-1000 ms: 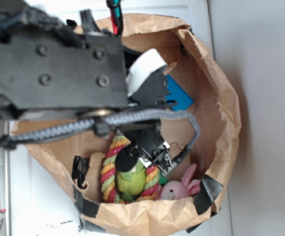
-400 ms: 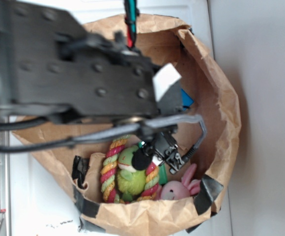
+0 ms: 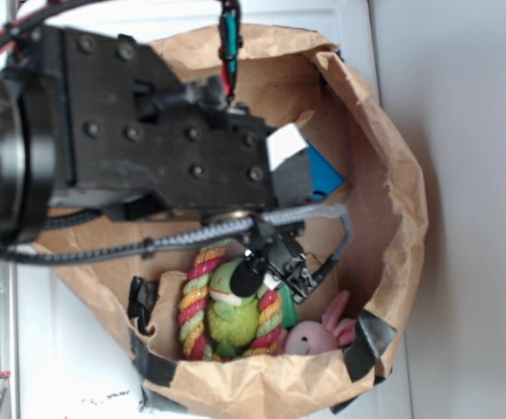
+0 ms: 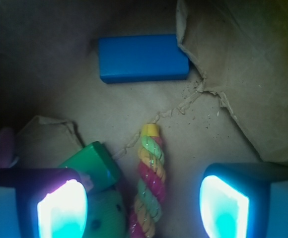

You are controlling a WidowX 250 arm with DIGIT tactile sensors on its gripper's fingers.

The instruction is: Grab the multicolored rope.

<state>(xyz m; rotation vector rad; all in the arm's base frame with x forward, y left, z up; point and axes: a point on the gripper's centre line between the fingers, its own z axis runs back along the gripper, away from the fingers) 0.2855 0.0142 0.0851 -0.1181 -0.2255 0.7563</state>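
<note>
Since the earlier exterior frame, the arm's black body has shifted only slightly, still covering much of the paper bag (image 3: 401,175). The gripper (image 3: 275,266) is positioned just above the multicolored rope (image 3: 194,297), which lies on the bag floor beside the pink bunny (image 3: 318,336). From the wrist, the fingers (image 4: 59,208) are seen spread wide, the rope's end (image 4: 149,183) between them, nothing gripped. A blue block (image 4: 143,57) lies beyond; a green block (image 4: 92,166) is beside the rope.

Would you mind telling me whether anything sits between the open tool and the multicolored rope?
Nothing visible does. In the wrist view the rope lies on the bag floor between the tool's fingers; the green block sits just beside it.
</note>
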